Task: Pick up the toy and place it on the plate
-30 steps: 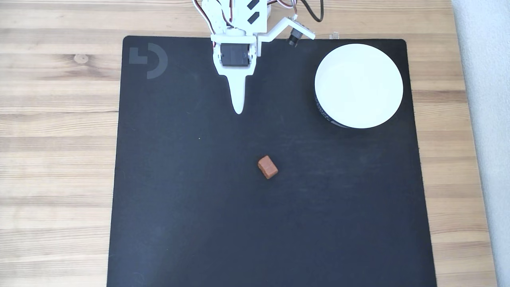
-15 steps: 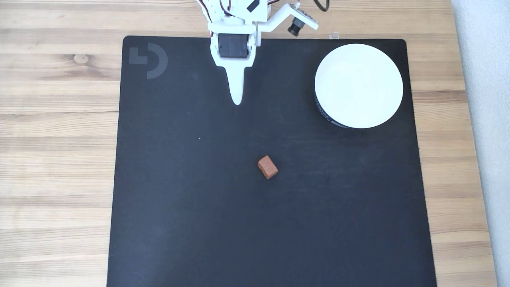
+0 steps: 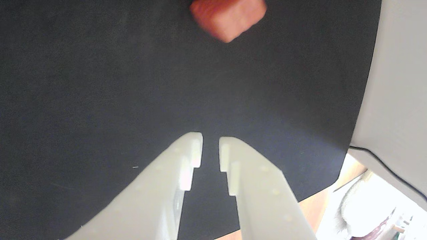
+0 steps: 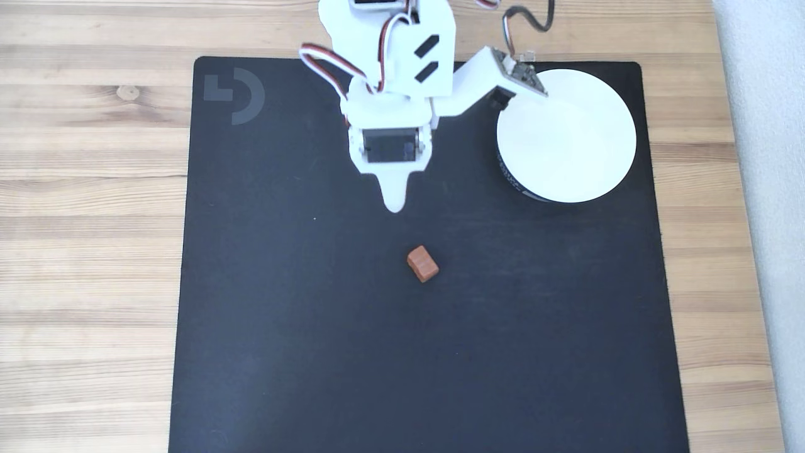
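The toy point(image 4: 422, 263), a small reddish-brown block, lies on the black mat near its middle in the fixed view. It also sits at the top edge of the wrist view as the toy point(image 3: 228, 16), partly cut off. My gripper point(image 4: 394, 204) hovers above the mat a short way up the picture from the toy and slightly left of it. In the wrist view the gripper point(image 3: 210, 146) is shut to a narrow slit, holding nothing. The white plate point(image 4: 566, 135) stands empty at the mat's upper right, a dark band on its lower left side.
The black mat point(image 4: 314, 346) covers most of the wooden table point(image 4: 88, 251). The arm's wrist camera bracket point(image 4: 497, 72) overhangs the plate's upper left rim. A pale grey surface point(image 4: 773, 189) borders the table on the right.
The arm first drew back toward the top edge, then reached out over the mat. Its tip now sits much closer to the toy. Toy and plate have not moved.
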